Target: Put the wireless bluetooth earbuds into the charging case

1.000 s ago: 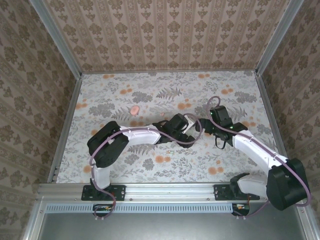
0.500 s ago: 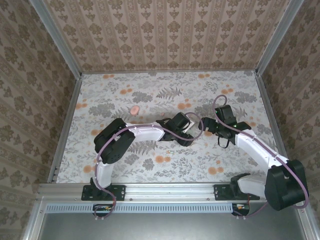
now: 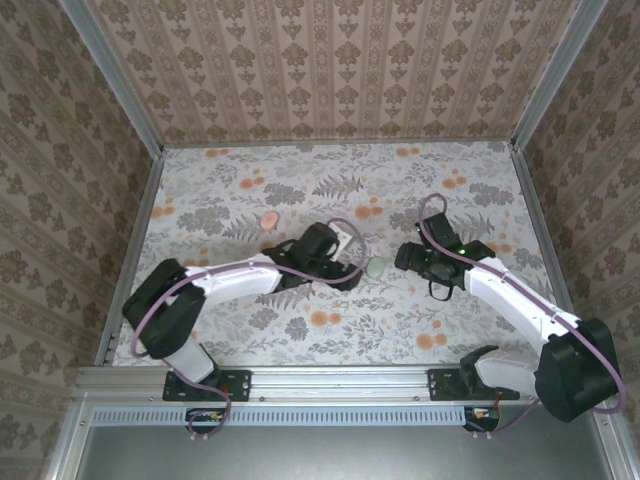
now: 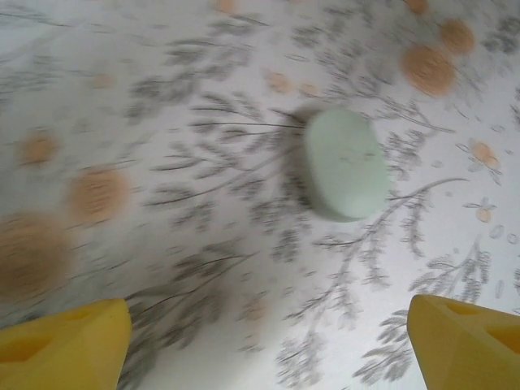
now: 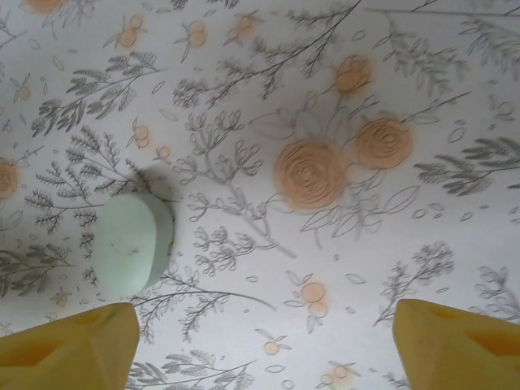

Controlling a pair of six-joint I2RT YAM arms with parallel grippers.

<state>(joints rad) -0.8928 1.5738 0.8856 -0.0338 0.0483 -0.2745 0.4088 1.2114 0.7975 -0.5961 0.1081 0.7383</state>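
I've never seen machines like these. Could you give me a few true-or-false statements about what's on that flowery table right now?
1. The green case lies on the table between the left claw and the right claw. True.
2. The left claw grips the green case. False: its fingers stand apart, and the case lies free ahead of them.
3. A pink oval piece lies apart from the green case. True.
4. The right claw holds the pink oval piece. False: it is open and empty.

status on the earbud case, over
Left end effector, right end effector open, empty. Green case shut, lying between them. Pink oval item apart.
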